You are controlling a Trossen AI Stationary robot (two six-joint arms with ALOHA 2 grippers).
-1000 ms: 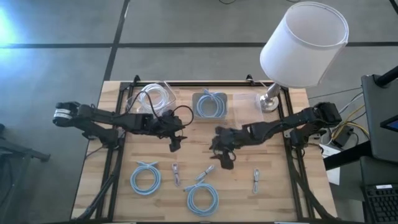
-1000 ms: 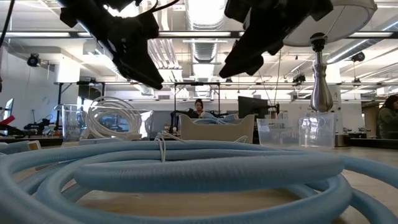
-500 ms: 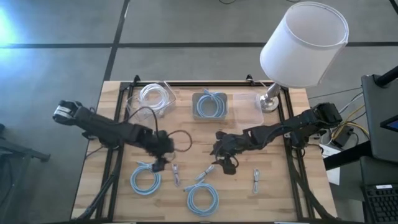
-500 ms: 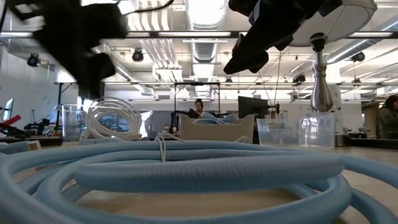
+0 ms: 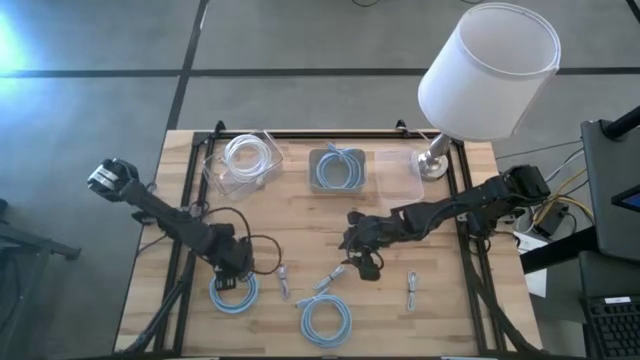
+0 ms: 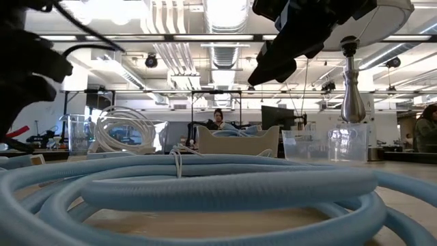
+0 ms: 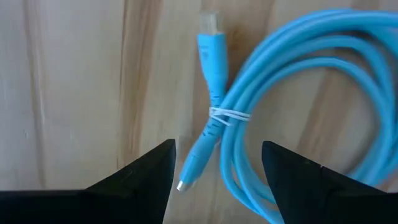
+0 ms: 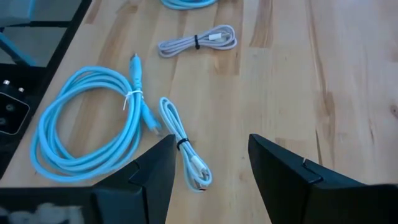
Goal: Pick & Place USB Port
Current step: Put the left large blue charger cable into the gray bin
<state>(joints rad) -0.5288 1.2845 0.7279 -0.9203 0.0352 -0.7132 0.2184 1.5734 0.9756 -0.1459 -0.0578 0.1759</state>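
While a blue cable [image 5: 325, 320] lies at the near edge of the worktop [image 5: 390, 310], the left gripper [image 5: 230, 275] hangs spread apart over another blue cable [image 5: 233, 290]. Farther back, the right gripper [image 5: 362, 258] hovers with fingers apart, holding nothing, and a tray [image 5: 338, 168] holds one more coil.

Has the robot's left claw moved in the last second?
Yes. The left gripper has swung away from the clear bin toward the table's front, now over a coiled blue cable.

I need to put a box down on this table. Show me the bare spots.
Free: the wood between the middle tray and the right pincer, and the front right corner past the small white cable. Crowded: the front left and middle, with blue coils, short cables and the open left pincer over one coil.
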